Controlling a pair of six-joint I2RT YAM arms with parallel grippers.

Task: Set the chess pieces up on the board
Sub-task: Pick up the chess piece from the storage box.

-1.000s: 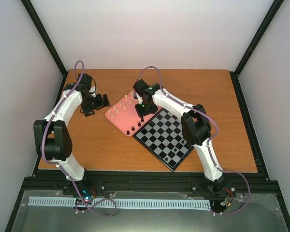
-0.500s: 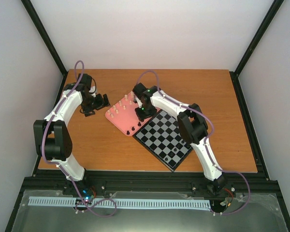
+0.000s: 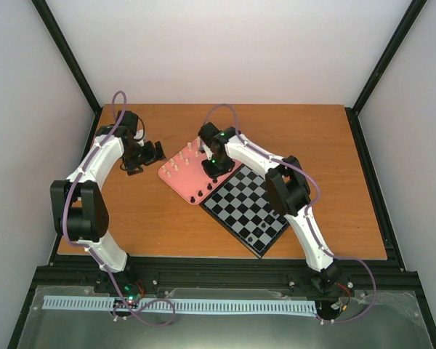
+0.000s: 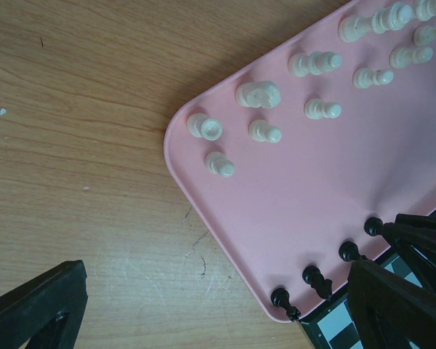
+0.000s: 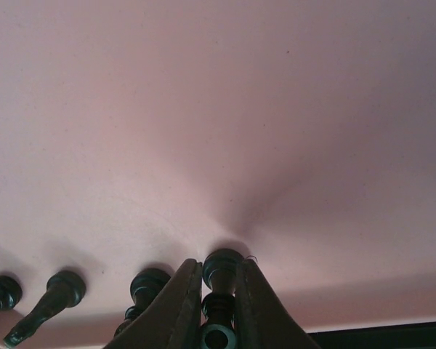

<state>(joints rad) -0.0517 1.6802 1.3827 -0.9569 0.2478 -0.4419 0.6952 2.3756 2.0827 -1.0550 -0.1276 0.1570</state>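
Four black pieces [image 4: 314, 276] close together along the pink tray [image 4: 334, 174] edge beside the board [image 3: 251, 207], the end piece [image 5: 221, 265] pinched at the neck by the closed right gripper [image 5: 216, 320]. Likely to clip and topple the neighbour [image 5: 149, 282] just beside if lifted at a slant, or to slip from so narrow a hold. Wide open and empty, left gripper [image 3: 151, 153] off the tray's corner.

Pink tray [image 3: 182, 177], black-and-grey checked board [image 3: 248, 209] (cream pieces [image 4: 259, 94], black pieces [image 4: 314, 277])

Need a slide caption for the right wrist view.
Right end effector pinching a black chess piece standing on the pink tray, three more black pieces beside it.
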